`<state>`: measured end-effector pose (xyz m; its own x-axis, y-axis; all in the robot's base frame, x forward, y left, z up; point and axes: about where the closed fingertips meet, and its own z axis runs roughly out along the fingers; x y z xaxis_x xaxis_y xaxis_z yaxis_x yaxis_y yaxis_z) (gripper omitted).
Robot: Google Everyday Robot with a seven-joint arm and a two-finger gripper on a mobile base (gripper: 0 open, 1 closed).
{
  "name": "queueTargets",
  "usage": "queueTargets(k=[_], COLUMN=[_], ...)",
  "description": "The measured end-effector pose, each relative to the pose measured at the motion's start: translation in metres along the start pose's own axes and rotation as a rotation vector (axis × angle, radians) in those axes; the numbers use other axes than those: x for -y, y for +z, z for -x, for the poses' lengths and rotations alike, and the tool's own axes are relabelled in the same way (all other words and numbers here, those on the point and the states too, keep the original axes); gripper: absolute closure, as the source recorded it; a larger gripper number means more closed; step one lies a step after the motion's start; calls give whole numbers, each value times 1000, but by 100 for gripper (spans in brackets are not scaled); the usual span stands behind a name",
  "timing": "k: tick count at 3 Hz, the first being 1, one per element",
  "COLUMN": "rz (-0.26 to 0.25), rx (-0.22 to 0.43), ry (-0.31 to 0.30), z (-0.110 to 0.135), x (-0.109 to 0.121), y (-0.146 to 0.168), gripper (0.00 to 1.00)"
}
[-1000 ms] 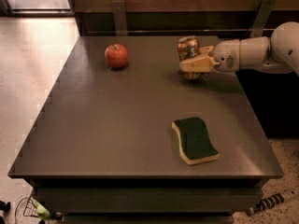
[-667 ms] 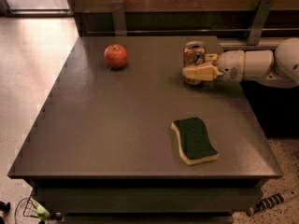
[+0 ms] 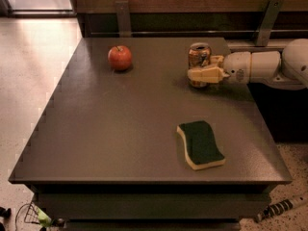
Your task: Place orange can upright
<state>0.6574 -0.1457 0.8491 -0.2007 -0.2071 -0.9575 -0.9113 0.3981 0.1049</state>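
1. dark grey table top (image 3: pixel 120 129) fills most of the frame, with a wooden wall behind it along the upper edge.
2. the orange can (image 3: pixel 198 55) stands upright on the table in the upper right of centre, silver top end up, its base on the surface.
3. the gripper (image 3: pixel 201 67) reaches in from the right edge on a white arm (image 3: pixel 257 66), level with the can.
4. its yellowish fingers (image 3: pixel 206 74) sit on either side of the can: one crosses the front of the lower body, the other is behind it. they are opening around the can, with nothing else between them.
5. a red apple (image 3: pixel 120 57) rests in the upper left part of the table, well apart from the can.
6. a green sponge (image 3: pixel 201 144) with a pale yellow underside lies flat in the lower right, near the front edge.
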Motion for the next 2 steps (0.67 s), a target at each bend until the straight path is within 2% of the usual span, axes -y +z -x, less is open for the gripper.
queueTargets(k=[1,2], rz=[0,1], rx=[0,0], ry=[0,0], z=[0,1], x=[0,0], y=[0,0], gripper=[54,23])
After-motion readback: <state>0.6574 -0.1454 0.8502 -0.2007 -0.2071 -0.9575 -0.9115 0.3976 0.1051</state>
